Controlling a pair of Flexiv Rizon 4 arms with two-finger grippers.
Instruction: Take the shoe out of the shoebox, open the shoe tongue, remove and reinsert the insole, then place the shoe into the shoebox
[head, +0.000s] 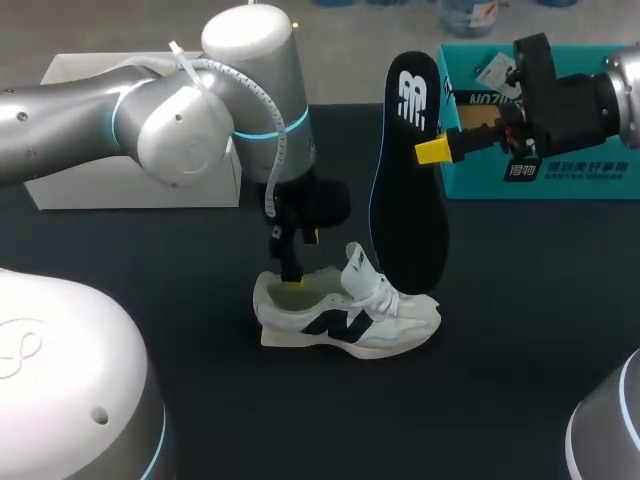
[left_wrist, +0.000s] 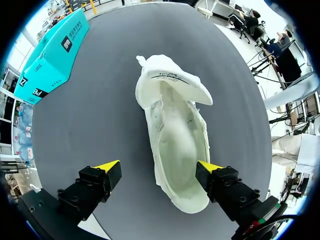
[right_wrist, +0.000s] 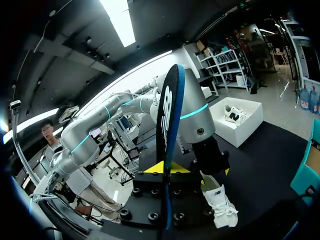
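Our right hand (right_wrist: 168, 169) is clenched on the black insole (head: 405, 190), its two yellow tips pressing the insole's faces from both sides, in the upper part near the heel end. The black insole hangs in the air, nearly upright, with the heel end up and the toe end down. In the head view its toe end reaches the laces over the forefoot, though we cannot tell whether it touches them.

The white sneaker (head: 345, 315), which has a dark side logo, stands on its sole about the middle of the dark worktop (head: 150, 270), toe toward our right side. Its tongue (left_wrist: 172, 82) is pulled up and forward, so the mouth gapes wide and the pale inside shows.

Our left hand (left_wrist: 159, 169) hangs over the heel of the white sneaker, released, with its fingers spread and the heel between them. One finger is just beside the heel's rim, and the other is apart from it, over bare worktop.

The teal shoebox (head: 540, 120) stands at the far right of the worktop, behind our right hand and well apart from the white sneaker. A white box (head: 130, 160) sits at the far left, behind our left arm.
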